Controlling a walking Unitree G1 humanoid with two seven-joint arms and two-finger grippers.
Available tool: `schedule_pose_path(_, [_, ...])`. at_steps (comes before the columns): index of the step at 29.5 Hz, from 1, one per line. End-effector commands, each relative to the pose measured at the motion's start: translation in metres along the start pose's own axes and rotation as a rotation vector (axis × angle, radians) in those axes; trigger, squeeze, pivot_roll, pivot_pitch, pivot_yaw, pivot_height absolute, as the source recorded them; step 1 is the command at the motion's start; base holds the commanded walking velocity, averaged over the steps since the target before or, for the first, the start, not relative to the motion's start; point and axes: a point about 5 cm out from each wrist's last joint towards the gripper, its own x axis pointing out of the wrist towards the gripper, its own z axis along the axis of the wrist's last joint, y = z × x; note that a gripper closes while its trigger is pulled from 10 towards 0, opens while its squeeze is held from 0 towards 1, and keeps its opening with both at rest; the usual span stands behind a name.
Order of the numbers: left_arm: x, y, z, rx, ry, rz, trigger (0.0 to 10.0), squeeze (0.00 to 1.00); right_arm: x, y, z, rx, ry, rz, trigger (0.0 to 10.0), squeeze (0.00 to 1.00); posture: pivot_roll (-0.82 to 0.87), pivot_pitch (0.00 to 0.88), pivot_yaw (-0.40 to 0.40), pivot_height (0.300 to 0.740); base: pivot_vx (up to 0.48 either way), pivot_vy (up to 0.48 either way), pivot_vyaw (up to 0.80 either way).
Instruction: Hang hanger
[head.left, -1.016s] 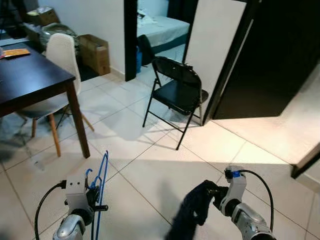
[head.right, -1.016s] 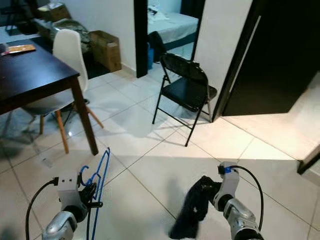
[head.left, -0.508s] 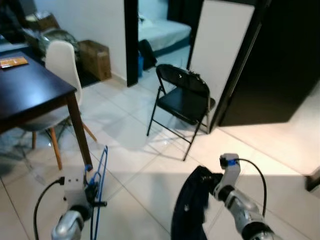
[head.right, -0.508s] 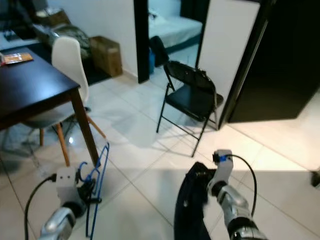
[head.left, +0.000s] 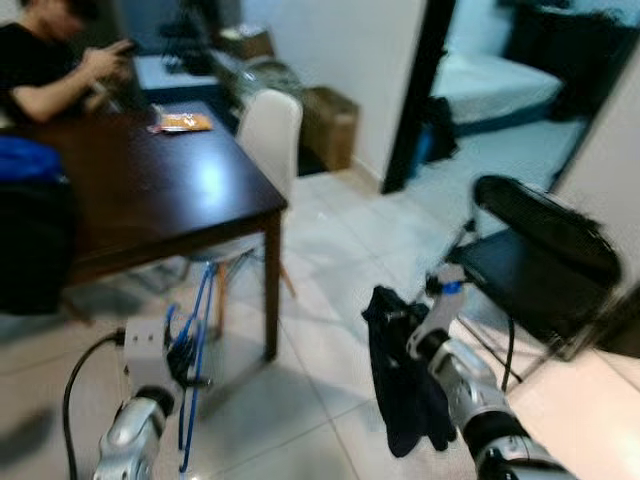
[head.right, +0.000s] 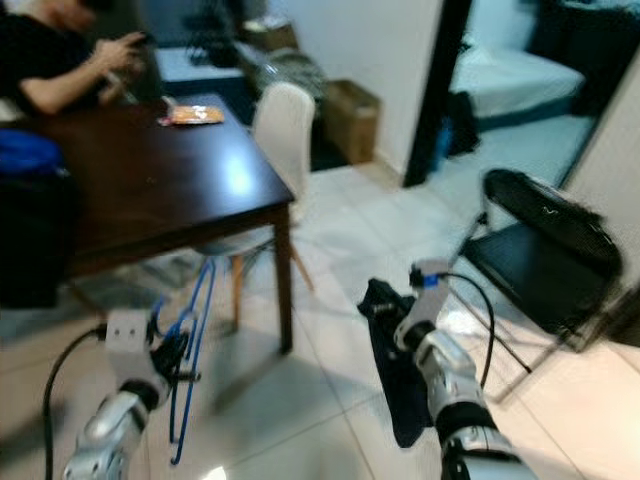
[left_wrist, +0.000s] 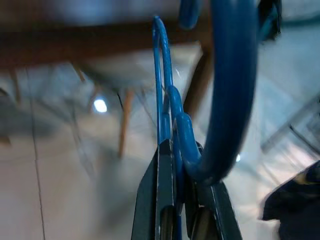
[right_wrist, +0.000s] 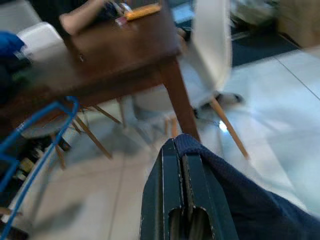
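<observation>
While the robot stands on the tiled floor (head.left: 330, 390) with nothing to hang from within reach, both arms carry their loads raised in front of the body, which I judge keeps them off the ground during the walk. The left pincer (head.left: 183, 362) is clamped on the blue hanger (head.left: 197, 330) near its hook; in the left wrist view the two black fingers (left_wrist: 159, 200) press together on the blue wire (left_wrist: 172, 115), with the curved hook rising just past them. The hanger's frame stands upright, running from about twelve o'clock above the pincer down to six o'clock below it, so the pincer grips it partway along rather than at an end. The right pincer (head.left: 405, 318) is closed on a dark garment (head.left: 402, 385), which droops from the grip toward six o'clock; the right wrist view shows the cloth (right_wrist: 235, 190) pinched between the fingers. The two loads are well apart. At ten o'clock from the hanger stands the dark desk (head.left: 130, 190), with a person (head.left: 45, 70) seated at its far side, a white chair (head.left: 265, 135) beside it, and a black folding chair (head.left: 540, 250) at two o'clock.
</observation>
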Motion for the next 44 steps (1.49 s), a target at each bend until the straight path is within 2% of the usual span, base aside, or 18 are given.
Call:
schedule_pose_path(1, [0.008, -0.009, 0.020, -0.017, -0.067, -0.032, 10.0, 0.00, 0.007, 0.001, 0.020, -0.010, -0.065, 0.021, 10.0, 0.00, 0.09, 0.031, -0.060, 0.740, 0.480, 0.000, 0.76])
schedule_pose_path(2, [0.013, -0.016, 0.043, -0.015, -0.141, -0.067, 10.0, 0.00, 0.012, 0.005, 0.031, -0.019, -0.104, 0.035, 10.0, 0.00, 0.09, 0.031, -0.060, 0.740, 0.480, 0.000, 0.76])
schedule_pose_path(3, [0.018, -0.030, 0.079, -0.009, -0.251, -0.131, 10.0, 0.00, 0.020, 0.009, 0.053, -0.045, -0.173, 0.048, 10.0, 0.00, 0.10, 0.038, -0.062, 0.740, 0.480, 0.000, 0.76])
schedule_pose_path(4, [0.019, -0.035, 0.091, 0.003, -0.284, -0.157, 10.0, 0.00, 0.023, 0.012, 0.063, -0.062, -0.204, 0.053, 10.0, 0.00, 0.10, 0.038, -0.062, 0.740, 0.480, 0.000, 0.76])
schedule_pose_path(5, [0.019, -0.035, 0.091, 0.003, -0.284, -0.157, 10.0, 0.00, 0.023, 0.012, 0.063, -0.062, -0.204, 0.053, 10.0, 0.00, 0.10, 0.038, -0.062, 0.740, 0.480, 0.000, 0.76])
schedule_pose_path(8, [0.021, -0.048, 0.125, 0.026, -0.380, -0.225, 10.0, 0.00, 0.034, 0.026, 0.102, -0.091, -0.327, 0.092, 10.0, 0.00, 0.10, 0.039, -0.060, 0.740, 0.480, 0.000, 0.76])
schedule_pose_path(10, [0.020, -0.059, 0.150, 0.022, -0.454, -0.265, 10.0, 0.00, 0.041, 0.045, 0.140, -0.110, -0.440, 0.156, 10.0, 0.00, 0.10, 0.039, -0.061, 0.740, 0.480, 0.000, 0.76])
schedule_pose_path(11, [0.020, -0.059, 0.150, 0.022, -0.454, -0.265, 10.0, 0.00, 0.041, 0.045, 0.140, -0.110, -0.440, 0.156, 10.0, 0.00, 0.10, 0.039, -0.061, 0.740, 0.480, 0.000, 0.76])
schedule_pose_path(13, [0.017, -0.069, 0.168, 0.022, -0.506, -0.293, 10.0, 0.00, 0.045, 0.065, 0.171, -0.130, -0.529, 0.227, 10.0, 0.00, 0.10, 0.038, -0.061, 0.740, 0.480, 0.000, 0.75])
schedule_pose_path(16, [0.017, -0.071, 0.170, 0.023, -0.513, -0.294, 10.0, 0.00, 0.047, 0.072, 0.177, -0.160, -0.541, 0.258, 10.0, 0.00, 0.10, 0.038, -0.061, 0.740, 0.480, 0.000, 0.75])
schedule_pose_path(18, [0.015, -0.072, 0.164, 0.015, -0.482, -0.279, 10.0, 0.00, 0.050, 0.090, 0.185, -0.226, -0.554, 0.314, 10.0, 0.00, 0.10, 0.036, -0.061, 0.740, 0.480, 0.000, 0.75])
schedule_pose_path(25, [0.014, -0.072, 0.159, 0.014, -0.450, -0.273, 10.0, 0.00, 0.051, 0.095, 0.188, -0.242, -0.556, 0.319, 10.0, 0.00, 0.10, 0.036, -0.061, 0.740, 0.480, 0.000, 0.75])
schedule_pose_path(26, [0.013, -0.074, 0.150, 0.021, -0.403, -0.282, 10.0, 0.00, 0.055, 0.093, 0.191, -0.291, -0.544, 0.260, 10.0, 0.00, 0.10, 0.036, -0.062, 0.740, 0.480, 0.000, 0.75])
schedule_pose_path(31, [0.011, -0.078, 0.141, 0.025, -0.357, -0.301, 10.0, 0.00, 0.058, 0.089, 0.193, -0.334, -0.521, 0.185, 10.0, 0.00, 0.10, 0.037, -0.061, 0.740, 0.480, 0.000, 0.75])
schedule_pose_path(33, [0.005, -0.095, 0.126, 0.007, -0.279, -0.410, 10.0, 0.00, 0.064, 0.071, 0.191, -0.357, -0.437, -0.006, 10.0, 0.00, 0.10, 0.042, -0.064, 0.740, 0.480, 0.000, -0.40])
schedule_pose_path(35, [0.001, -0.102, 0.123, 0.001, -0.259, -0.463, 10.0, 0.00, 0.064, 0.065, 0.190, -0.350, -0.414, -0.053, 10.0, 0.00, 0.10, 0.043, -0.064, 0.740, 0.480, 0.000, -0.80])
schedule_pose_path(40, [-0.001, -0.106, 0.122, -0.007, -0.250, -0.497, 10.0, 0.00, 0.064, 0.061, 0.189, -0.341, -0.404, -0.075, 10.0, 0.00, 0.10, 0.043, -0.064, 0.740, 0.480, 0.000, -0.80])
schedule_pose_path(44, [-0.006, -0.117, 0.124, -0.024, -0.244, -0.570, 10.0, 0.00, 0.061, 0.058, 0.190, -0.334, -0.405, -0.092, 10.0, 0.00, 0.09, 0.045, -0.060, 0.740, 0.480, 0.000, -0.79])
